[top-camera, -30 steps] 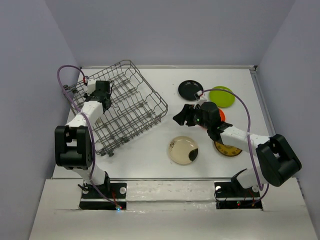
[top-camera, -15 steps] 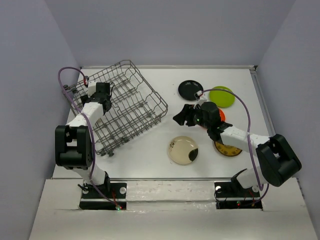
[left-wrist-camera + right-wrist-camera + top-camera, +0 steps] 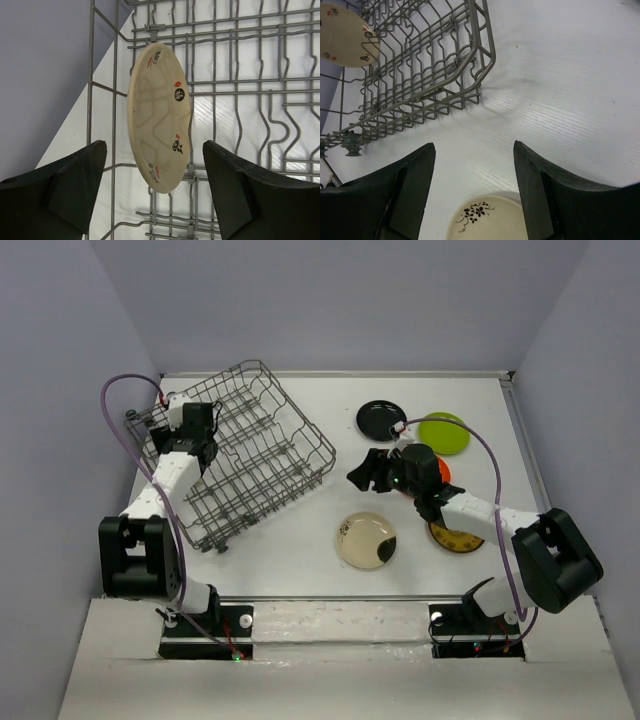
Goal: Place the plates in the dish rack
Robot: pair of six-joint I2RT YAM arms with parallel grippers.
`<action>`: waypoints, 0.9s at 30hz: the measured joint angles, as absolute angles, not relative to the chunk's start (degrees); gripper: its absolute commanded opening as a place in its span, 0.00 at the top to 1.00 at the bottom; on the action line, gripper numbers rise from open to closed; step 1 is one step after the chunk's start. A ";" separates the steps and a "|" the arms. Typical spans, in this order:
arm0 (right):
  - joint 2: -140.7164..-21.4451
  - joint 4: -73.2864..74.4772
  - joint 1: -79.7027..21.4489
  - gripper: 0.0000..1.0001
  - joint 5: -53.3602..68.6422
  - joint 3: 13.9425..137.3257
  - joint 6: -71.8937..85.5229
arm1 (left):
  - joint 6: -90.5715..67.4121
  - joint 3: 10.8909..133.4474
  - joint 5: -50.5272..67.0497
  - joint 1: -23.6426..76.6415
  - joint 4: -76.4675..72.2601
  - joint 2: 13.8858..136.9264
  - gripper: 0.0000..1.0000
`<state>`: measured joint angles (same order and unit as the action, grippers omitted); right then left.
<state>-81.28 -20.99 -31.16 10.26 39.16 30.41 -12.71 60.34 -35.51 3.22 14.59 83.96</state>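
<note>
We see one grey wire dish rack (image 3: 240,455) at left. One cream plate (image 3: 160,117) with dark marks stands on edge inside it, between the left gripper (image 3: 154,145)'s spread jaws and untouched by them. Five plates lie on the table: flowered cream (image 3: 367,540), black (image 3: 381,419), lime green (image 3: 444,433), orange (image 3: 443,471), yellow-brown (image 3: 455,537). The right gripper (image 3: 473,145) is spread and empty.

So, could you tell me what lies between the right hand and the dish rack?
Only bare table between hand and rack, per right wrist view.

Orange plate (image 3: 444,471) mostly behind the right arm (image 3: 482,516), cream plate (image 3: 490,222) partly past the lower edge
</note>
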 measured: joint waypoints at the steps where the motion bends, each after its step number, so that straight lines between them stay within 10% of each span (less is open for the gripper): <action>1: -81.28 -20.91 -31.16 0.32 10.02 39.16 30.35 | -12.78 60.34 -35.07 3.22 14.59 83.42 0.01; 17: -76.20 -8.03 -31.16 0.85 1.58 40.64 31.22 | -14.59 60.90 -17.96 11.29 13.93 57.78 0.01; 24: -59.33 5.02 -31.16 0.43 -4.51 33.52 37.23 | -20.38 44.88 1.91 22.33 4.36 46.89 0.01; 27: -55.16 9.80 -31.16 0.42 -3.90 30.24 39.07 | -22.98 38.63 9.10 24.75 0.36 45.82 0.01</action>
<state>-55.16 9.80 -31.16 -3.90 30.24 39.07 -22.98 38.63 9.10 24.75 0.36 45.82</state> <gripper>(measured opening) 0.560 0.990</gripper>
